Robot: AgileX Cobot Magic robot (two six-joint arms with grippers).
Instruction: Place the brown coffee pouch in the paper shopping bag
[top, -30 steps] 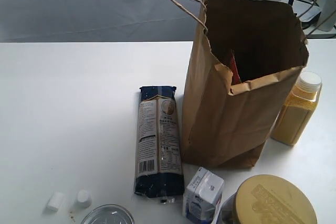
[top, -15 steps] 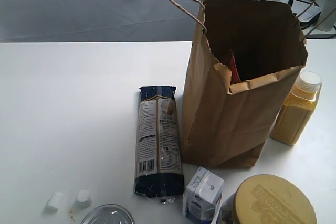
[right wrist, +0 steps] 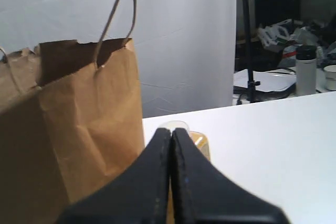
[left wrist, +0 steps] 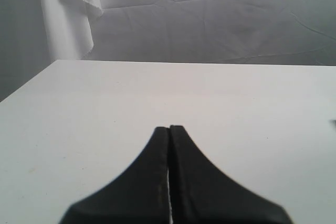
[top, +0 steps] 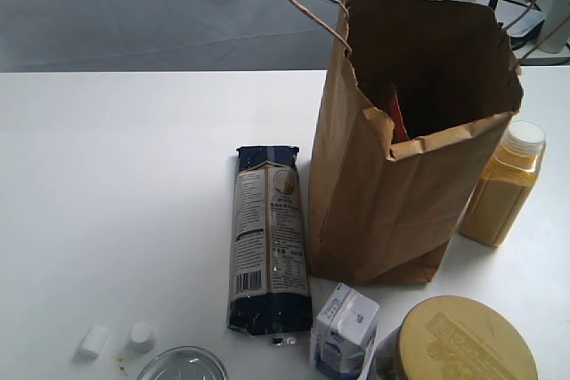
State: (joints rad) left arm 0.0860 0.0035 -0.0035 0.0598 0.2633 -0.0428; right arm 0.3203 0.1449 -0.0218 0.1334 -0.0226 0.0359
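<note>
The tall paper shopping bag [top: 392, 193] stands upright at the centre right of the white table, its ragged mouth open and one cord handle [top: 307, 8] arching off its left side. Inside the mouth a sliver of orange-red label [top: 397, 118] shows; the rest of the brown coffee pouch is hidden by the bag wall. No gripper appears in the exterior view. My left gripper [left wrist: 169, 129] is shut with nothing in it, over bare table. Shut and empty too, my right gripper [right wrist: 171, 131] sits beside the bag [right wrist: 68, 129].
A long dark-blue noodle packet [top: 268, 238] lies left of the bag. A yellow juice bottle [top: 504, 187] stands at the bag's right. A small milk carton [top: 345, 328], a round gold lid [top: 463, 342], a glass rim [top: 183, 365] and two white caps [top: 116, 340] line the front edge.
The bag's cord handle and rim shifted very slightly. My right gripper has come lower and turned. Nothing else has moved.
</note>
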